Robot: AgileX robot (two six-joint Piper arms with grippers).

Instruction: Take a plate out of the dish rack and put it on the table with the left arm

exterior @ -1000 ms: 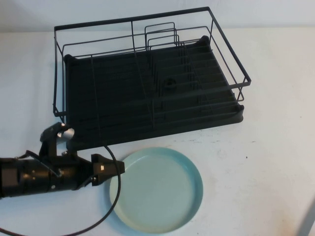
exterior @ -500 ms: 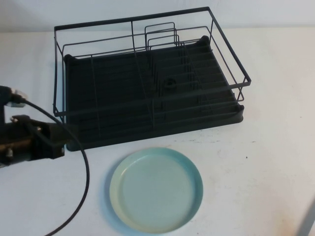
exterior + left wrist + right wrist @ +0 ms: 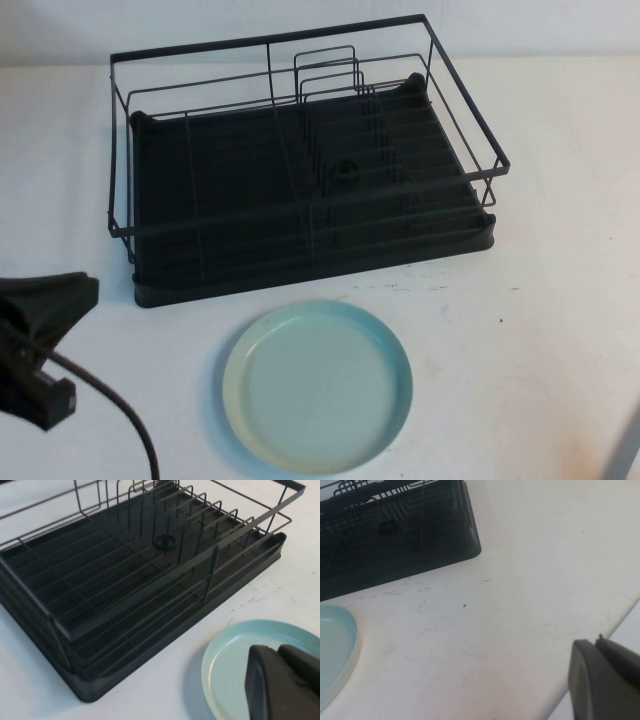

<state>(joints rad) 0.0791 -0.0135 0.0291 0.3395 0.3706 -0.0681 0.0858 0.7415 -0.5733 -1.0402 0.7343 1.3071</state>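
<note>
We've got the plate (image 3: 318,386) flat on the table (image 3: 540,330), just in front of the rack (image 3: 300,190). Left gripper (image 3: 282,682) clenched, empty, off left; right gripper (image 3: 605,682) also clenched, parked right

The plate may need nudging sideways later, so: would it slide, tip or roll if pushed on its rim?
The plate lies flat on the table, so it would probably slide, not roll. Its low raised rim suggests little tipping risk. It looks rigid. The left gripper and right gripper are clear of it.
</note>
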